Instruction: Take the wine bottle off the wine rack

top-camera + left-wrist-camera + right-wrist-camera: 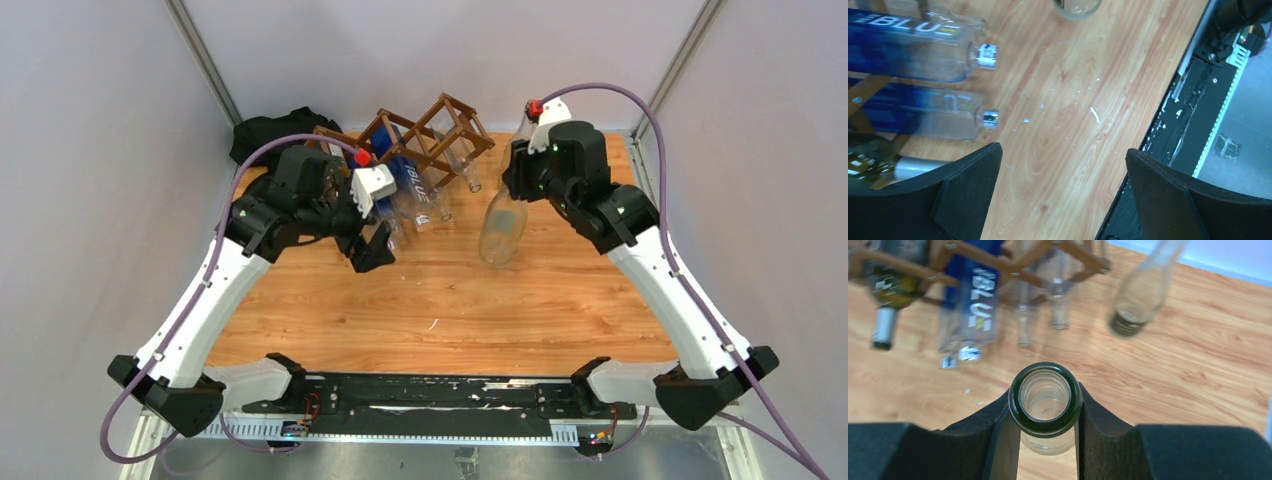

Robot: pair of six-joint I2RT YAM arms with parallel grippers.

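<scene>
Right gripper [1046, 412] clenched on wine bottle [500, 228] neck — bottle clear of wine rack [440, 125]; next — stand it down, release.

clear wine bottle [502, 228] upright, near brown lattice wine rack [432, 140]

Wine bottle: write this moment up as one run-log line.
right claw: shut on wine bottle neck | wine bottle: upright, out of wine rack | left claw: open, beside racked blue bottles
</scene>
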